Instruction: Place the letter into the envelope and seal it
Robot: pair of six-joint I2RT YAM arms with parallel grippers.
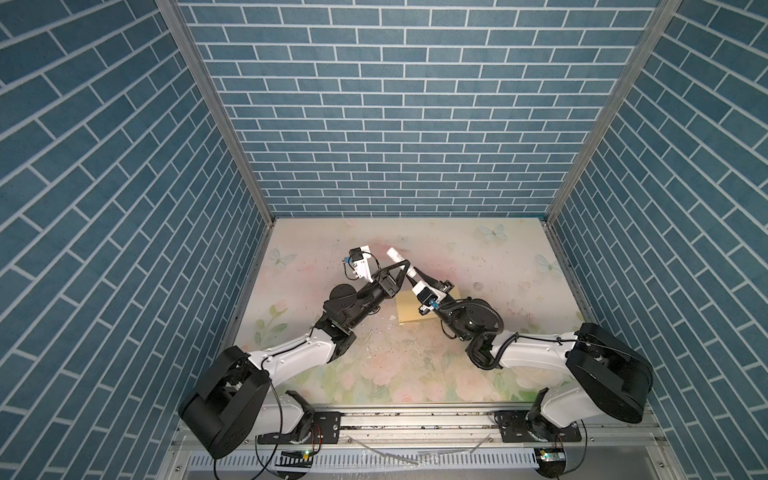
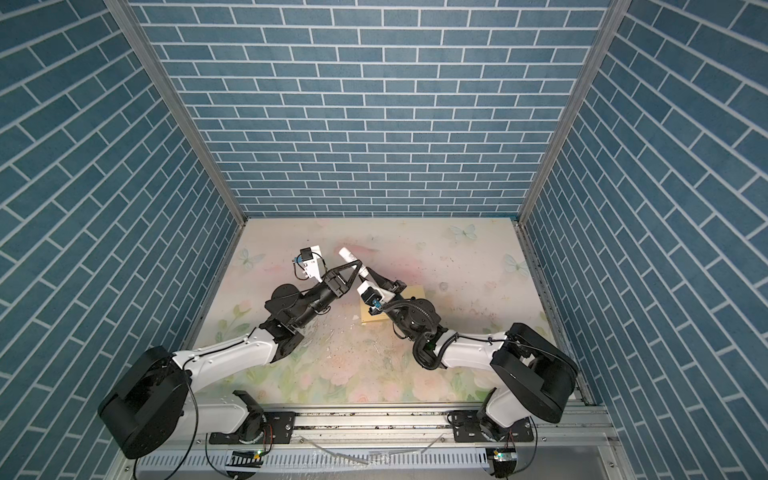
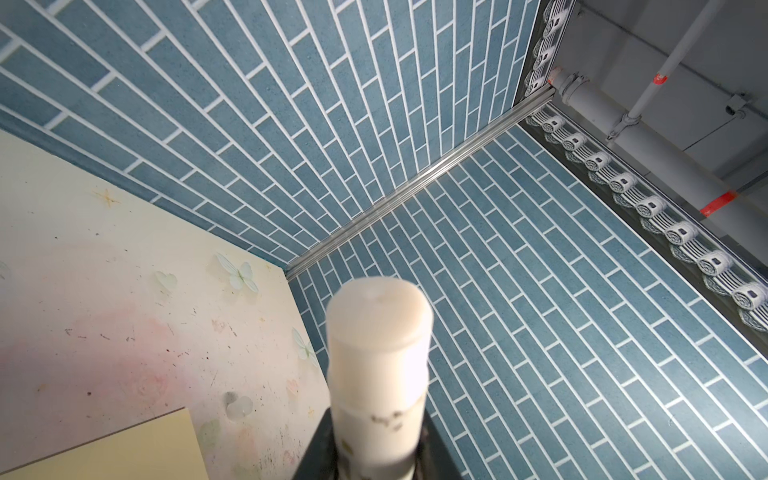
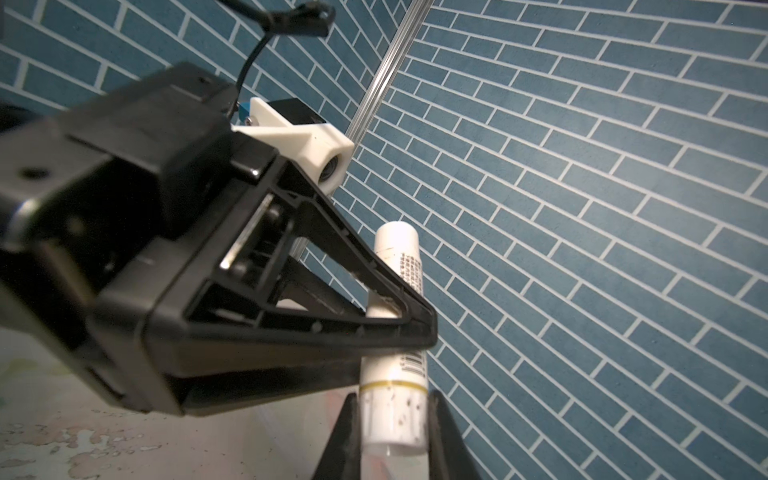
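Observation:
A white glue stick [image 1: 394,253] [image 2: 346,252] hangs above the table's middle, held from both ends. My left gripper [image 1: 404,264] [image 2: 356,266] [image 3: 378,451] is shut on its labelled body, and the rounded end of the glue stick [image 3: 380,349] points toward that wrist camera. My right gripper [image 1: 414,275] [image 2: 367,276] [image 4: 393,419] is shut on the other end of the glue stick [image 4: 392,409], below a thin yellow ring. The yellow envelope [image 1: 409,313] [image 2: 371,319] [image 3: 124,453] lies flat under my right wrist. The letter is out of view.
The floral table mat [image 1: 478,266] is scuffed, with small paper scraps [image 1: 392,318] beside the envelope. Blue brick-pattern walls [image 1: 395,124] enclose the back and both sides. My two arms meet over the middle, and the left gripper's black finger [image 4: 399,328] crosses the right wrist view.

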